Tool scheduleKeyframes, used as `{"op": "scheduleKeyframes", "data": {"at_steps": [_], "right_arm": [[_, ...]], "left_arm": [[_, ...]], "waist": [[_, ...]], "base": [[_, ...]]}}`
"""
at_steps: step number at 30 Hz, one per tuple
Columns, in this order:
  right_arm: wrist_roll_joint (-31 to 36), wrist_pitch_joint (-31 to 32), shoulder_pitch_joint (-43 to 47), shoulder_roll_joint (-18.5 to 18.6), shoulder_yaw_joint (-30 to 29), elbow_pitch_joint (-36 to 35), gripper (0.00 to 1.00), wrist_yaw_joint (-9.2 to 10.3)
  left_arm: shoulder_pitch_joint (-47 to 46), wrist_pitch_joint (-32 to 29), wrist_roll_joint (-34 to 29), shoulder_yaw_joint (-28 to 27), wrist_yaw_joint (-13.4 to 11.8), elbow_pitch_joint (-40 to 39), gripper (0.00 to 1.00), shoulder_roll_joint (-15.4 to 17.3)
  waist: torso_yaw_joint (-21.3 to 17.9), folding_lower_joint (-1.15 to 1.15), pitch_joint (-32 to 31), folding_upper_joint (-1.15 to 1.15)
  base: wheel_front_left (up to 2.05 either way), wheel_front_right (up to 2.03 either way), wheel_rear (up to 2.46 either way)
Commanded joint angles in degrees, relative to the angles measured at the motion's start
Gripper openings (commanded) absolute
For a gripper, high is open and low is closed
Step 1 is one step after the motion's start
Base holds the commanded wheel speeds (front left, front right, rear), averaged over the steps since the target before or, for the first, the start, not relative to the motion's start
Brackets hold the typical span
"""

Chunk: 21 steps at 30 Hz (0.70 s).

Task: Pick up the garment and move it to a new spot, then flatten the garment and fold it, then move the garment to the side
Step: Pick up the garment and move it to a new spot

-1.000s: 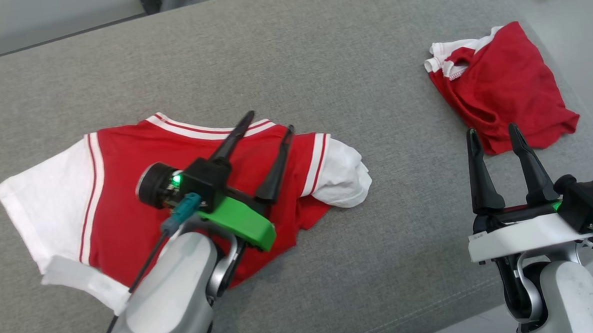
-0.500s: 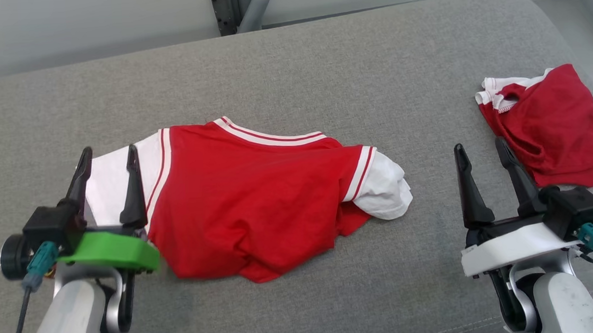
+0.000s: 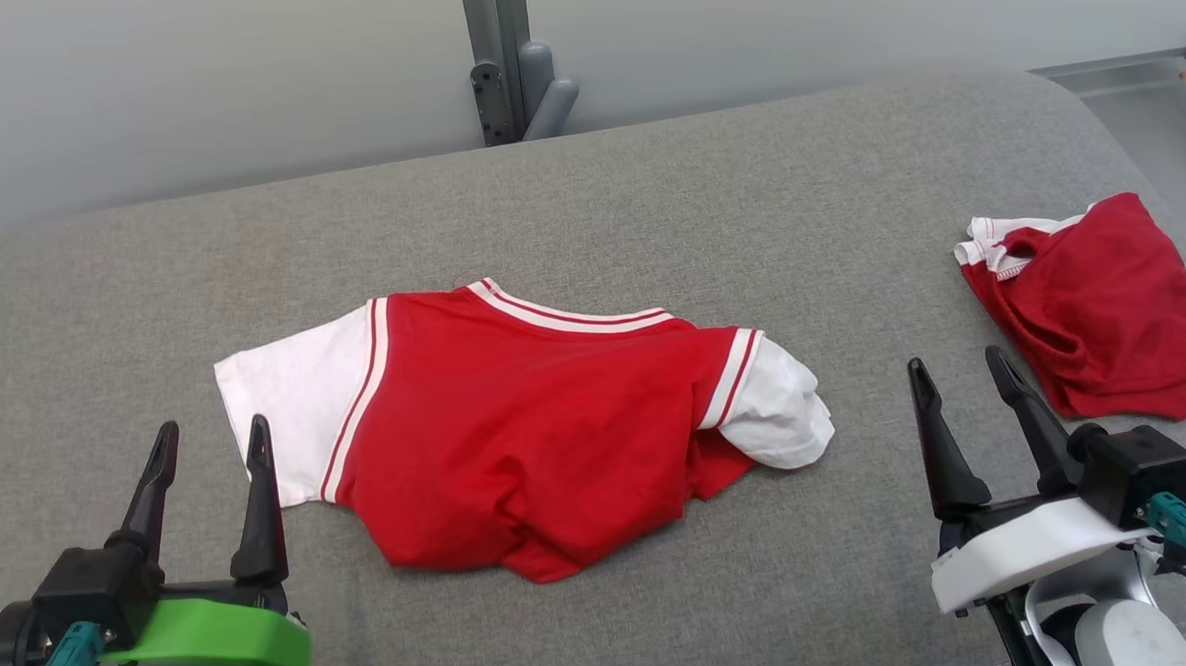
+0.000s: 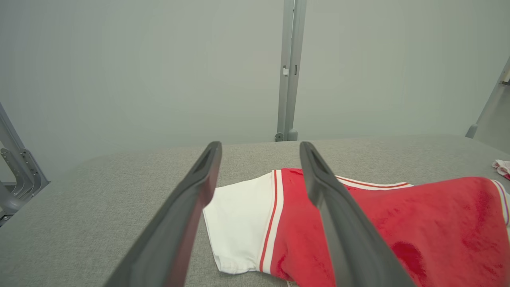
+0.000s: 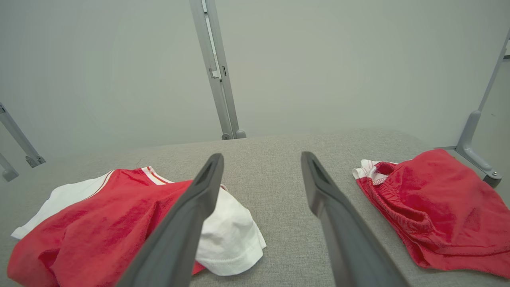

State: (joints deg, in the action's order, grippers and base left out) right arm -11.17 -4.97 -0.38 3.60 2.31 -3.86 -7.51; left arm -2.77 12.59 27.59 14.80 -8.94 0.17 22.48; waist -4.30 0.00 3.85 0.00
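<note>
The garment, a red T-shirt with white sleeves and white-striped trim, lies rumpled in the middle of the grey padded surface, its right sleeve bunched up. My left gripper stands open at the lower left, just short of the white left sleeve and touching nothing. At the lower right my right gripper is open too, apart from the cloth. In the left wrist view the garment lies beyond the open left gripper. In the right wrist view the garment lies to the left of the open right gripper.
A second red piece of clothing with a white waistband lies crumpled near the surface's right edge, also seen in the right wrist view. A grey metal post stands behind the far edge against a pale wall.
My left gripper has drawn back from above the shirt to the lower left, still open. The head camera has tilted up, so the whole picture has shifted. The right gripper has shifted and turned slightly, still open.
</note>
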Motion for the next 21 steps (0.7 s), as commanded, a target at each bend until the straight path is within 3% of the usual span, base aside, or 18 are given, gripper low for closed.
{"op": "scheduleKeyframes", "data": {"at_steps": [1,7,21], "right_arm": [[-0.41,0.27,0.88,0.3,-0.21,0.03,1.0,0.04],[-0.03,1.21,3.79,0.42,-1.06,-1.23,1.0,0.04],[-0.04,2.66,4.83,0.21,-1.9,-3.22,1.0,0.04]], "left_arm": [[1.19,-0.23,-0.43,-0.03,-0.35,-0.51,1.0,0.5],[5.58,-1.75,0.0,0.57,-1.65,-4.33,1.0,0.93],[6.06,-2.24,0.92,1.11,-1.54,-4.49,1.0,1.17]], "waist": [[0.18,0.0,-1.22,0.0],[0.37,0.0,-2.97,0.0],[0.88,0.0,-3.6,0.0]], "base": [[0.0,0.0,0.0],[0.0,0.0,0.0],[0.0,0.0,0.0]]}}
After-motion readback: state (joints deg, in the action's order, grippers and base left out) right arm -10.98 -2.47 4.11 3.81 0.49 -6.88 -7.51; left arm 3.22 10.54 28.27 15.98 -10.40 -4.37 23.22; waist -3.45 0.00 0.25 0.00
